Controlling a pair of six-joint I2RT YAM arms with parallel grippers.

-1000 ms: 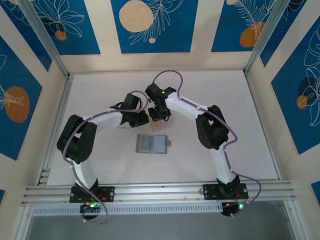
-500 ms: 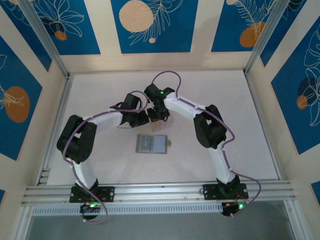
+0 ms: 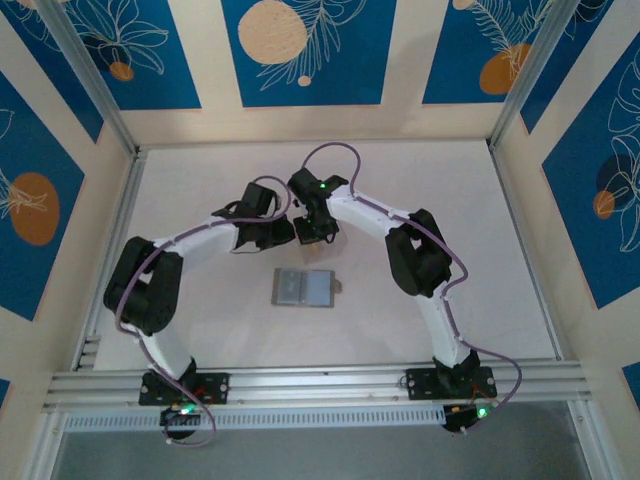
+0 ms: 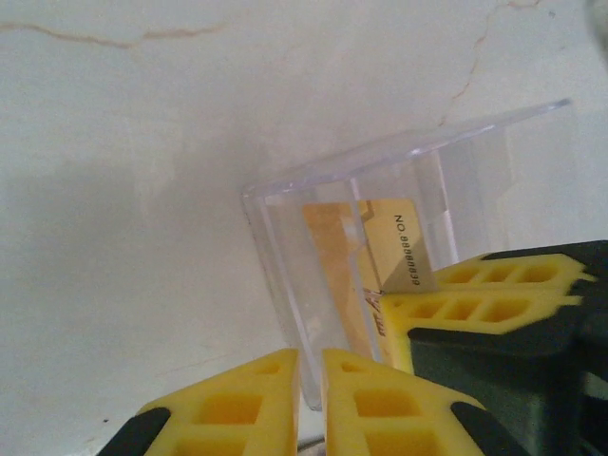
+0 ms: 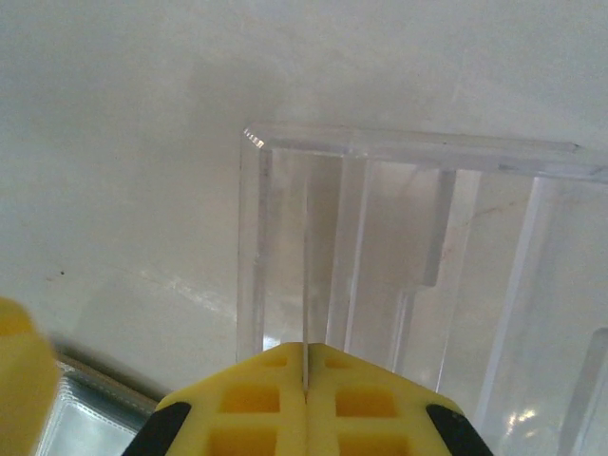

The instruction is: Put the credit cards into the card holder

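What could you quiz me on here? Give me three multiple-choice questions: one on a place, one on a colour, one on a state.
1. Where does the grey card holder lie?
A. flat on the table, between the grippers and the arm bases
B. leaning on the back wall
C. on a black card

2. What colour is the credit card that the right gripper holds at the clear case?
A. black
B. tan
C. pale blue

3. How do the right gripper's jaws stand?
A. wide open
B. half open, empty
C. shut on the card

Answers:
1 A, the top view shows it flat there.
2 B, the left wrist view shows its tan printed face.
3 C, the right wrist view shows the fingers pressed on a thin edge.
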